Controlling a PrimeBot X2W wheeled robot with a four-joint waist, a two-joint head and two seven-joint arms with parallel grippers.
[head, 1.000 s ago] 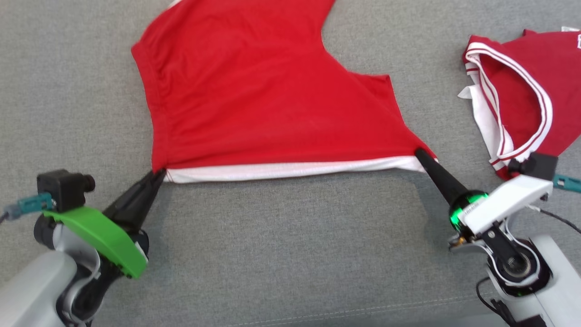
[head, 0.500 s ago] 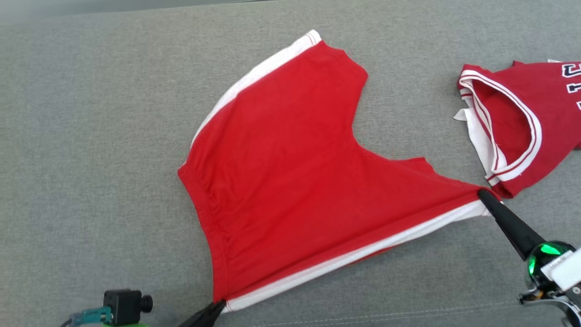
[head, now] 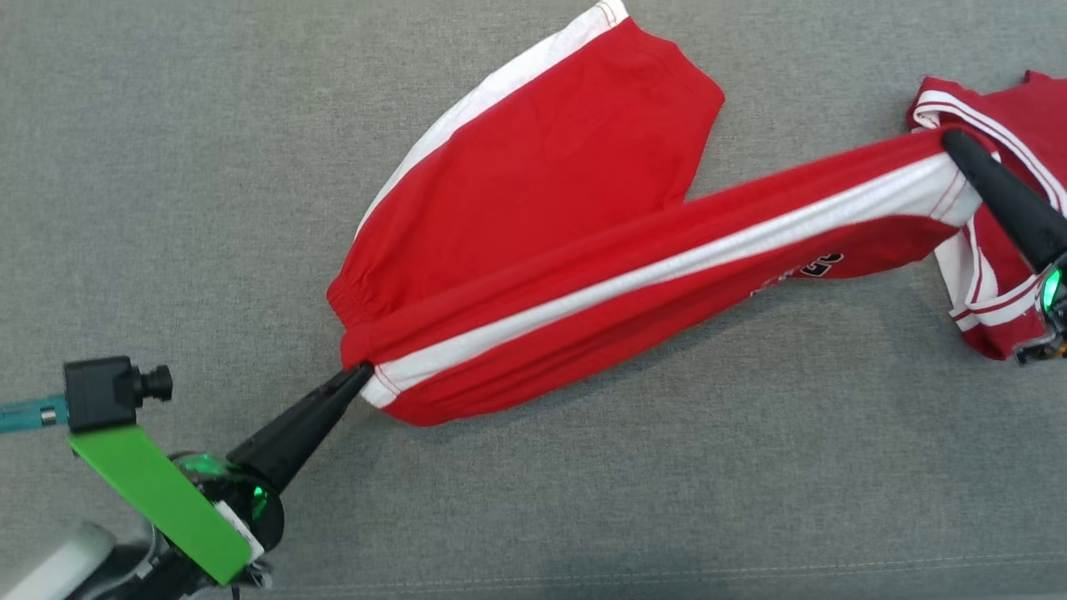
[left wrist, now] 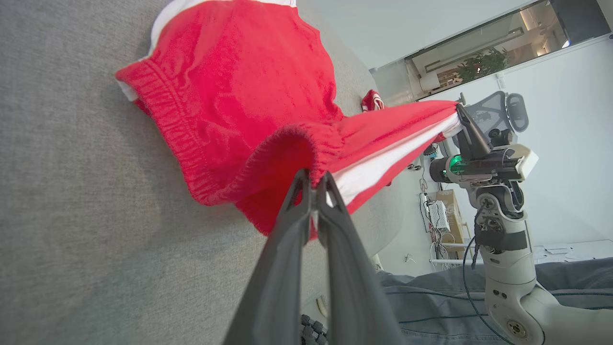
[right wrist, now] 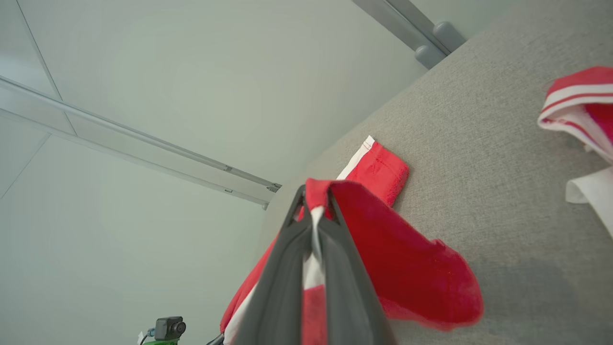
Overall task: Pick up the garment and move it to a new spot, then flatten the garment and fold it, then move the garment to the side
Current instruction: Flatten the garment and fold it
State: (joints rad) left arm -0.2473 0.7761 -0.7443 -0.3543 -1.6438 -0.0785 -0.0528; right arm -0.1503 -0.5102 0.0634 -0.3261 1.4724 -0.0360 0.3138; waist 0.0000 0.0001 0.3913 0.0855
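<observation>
The garment (head: 542, 183) is a pair of red shorts with white side stripes on a grey fabric surface. One leg lies flat; the other leg (head: 650, 283) is lifted and stretched taut between my two grippers. My left gripper (head: 363, 375) is shut on the waistband corner, seen close in the left wrist view (left wrist: 313, 178). Up at the right, my right gripper (head: 950, 137) is shut on that leg's hem, its tips (right wrist: 316, 189) pinching red and white cloth. The flat leg's hem (right wrist: 378, 167) rests on the surface beyond.
A second red garment with white trim (head: 1000, 275) lies at the right, partly under my right gripper; it shows again in the right wrist view (right wrist: 579, 105). A stitched seam (head: 750, 571) runs along the surface's near side.
Both grippers have raised the near leg off the surface and pulled it taut. My right gripper went up and right, over the other garment. The head camera has also shifted.
</observation>
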